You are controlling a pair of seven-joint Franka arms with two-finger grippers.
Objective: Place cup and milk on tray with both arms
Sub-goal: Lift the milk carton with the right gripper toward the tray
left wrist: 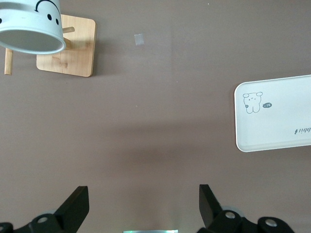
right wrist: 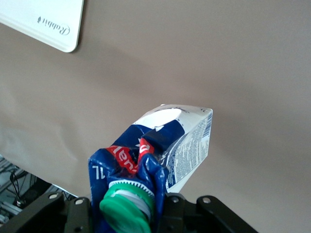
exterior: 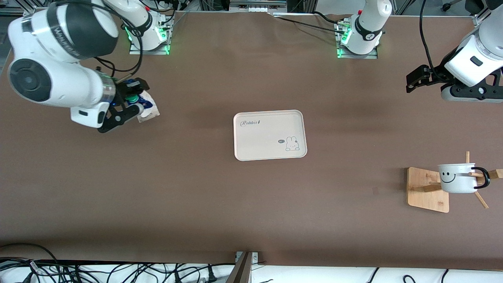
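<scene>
My right gripper [exterior: 131, 105] is shut on the gable top of the milk [exterior: 146, 107], a dark-blue and white carton with a green cap, held tilted at the right arm's end of the table. In the right wrist view the milk [right wrist: 163, 145] fills the space between the jaws of the right gripper [right wrist: 127, 209]. The tray [exterior: 269, 135] lies bare at the table's middle. The cup [exterior: 458, 177], a white mug with a smiley face, hangs on a wooden rack. My left gripper [exterior: 411, 82] is open and empty over bare table, apart from the cup [left wrist: 31, 29] and the tray [left wrist: 277, 114].
The rack's square wooden base [exterior: 428, 190] stands at the left arm's end, nearer the front camera than the tray; it also shows in the left wrist view [left wrist: 68, 48]. A corner of the tray [right wrist: 46, 22] shows in the right wrist view. Brown table surface lies between tray and rack.
</scene>
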